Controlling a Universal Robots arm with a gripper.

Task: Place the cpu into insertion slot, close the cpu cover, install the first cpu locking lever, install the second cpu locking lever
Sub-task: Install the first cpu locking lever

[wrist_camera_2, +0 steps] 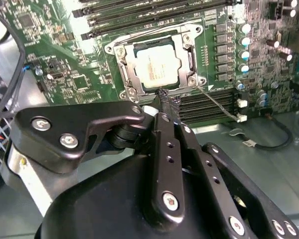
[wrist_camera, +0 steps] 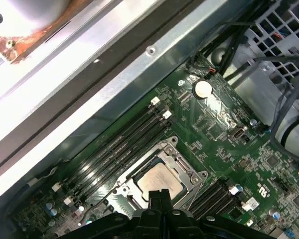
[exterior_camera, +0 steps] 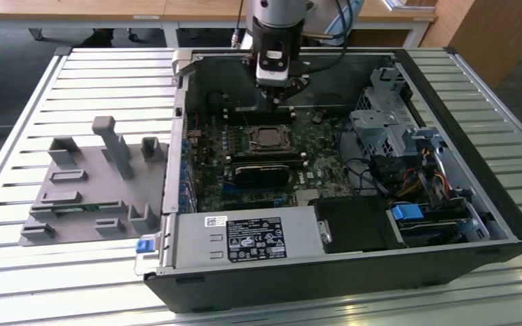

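your gripper hangs pinched closed and empty just beside the cpu cover, which lies down over the cpu

Open case sits on the slatted table, with the fixture block beside it on the exterior view's left. The motherboard lies flat in the case. Mid-board, the cpu sits in the insertion slot, with the cpu cover down around it. The gripper hangs at the slot's edge. The power supply is in front and the drive cage on the exterior view's right.
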